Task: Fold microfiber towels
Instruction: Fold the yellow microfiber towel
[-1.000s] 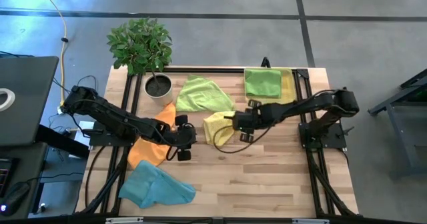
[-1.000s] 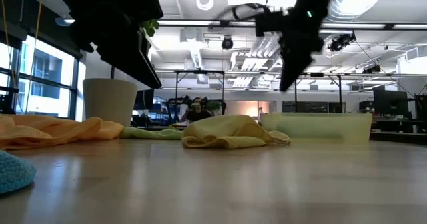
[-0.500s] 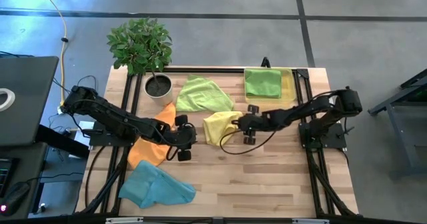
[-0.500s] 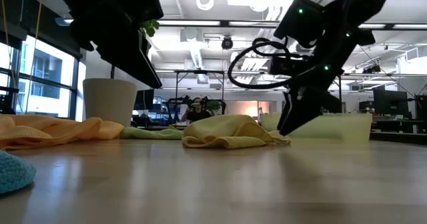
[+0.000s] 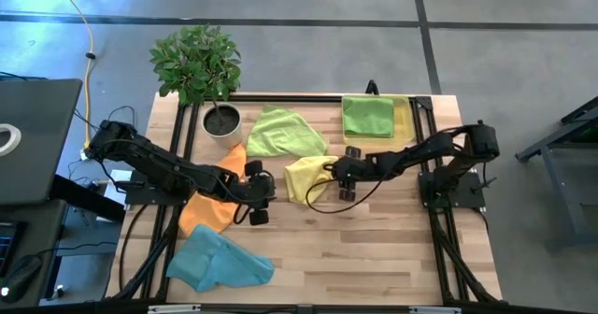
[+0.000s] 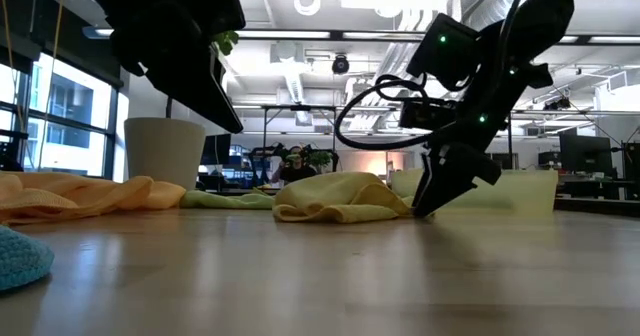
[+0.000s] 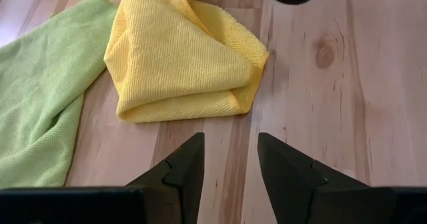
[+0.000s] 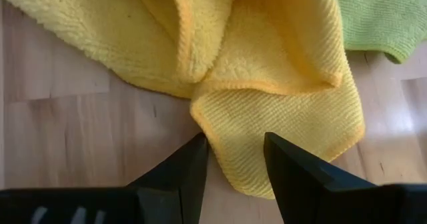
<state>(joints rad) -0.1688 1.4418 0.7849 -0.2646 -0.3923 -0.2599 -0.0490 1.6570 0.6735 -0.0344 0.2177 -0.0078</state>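
Grabbing the yellow towel (image 8: 267,57) is the job right now. It sits crumpled mid-table, and the right gripper (image 8: 235,159) hangs low over its near edge, fingers parted, nothing held. I'd catch one single layer of hem, not the bunched fold. Left gripper (image 7: 230,159) waits nearby, open too.

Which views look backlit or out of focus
Low view: bright ceiling lights and window leave the right tool and left arm dark, near tabletop soft. Right wrist view: yellow towel weave crisp. High view: evenly lit.
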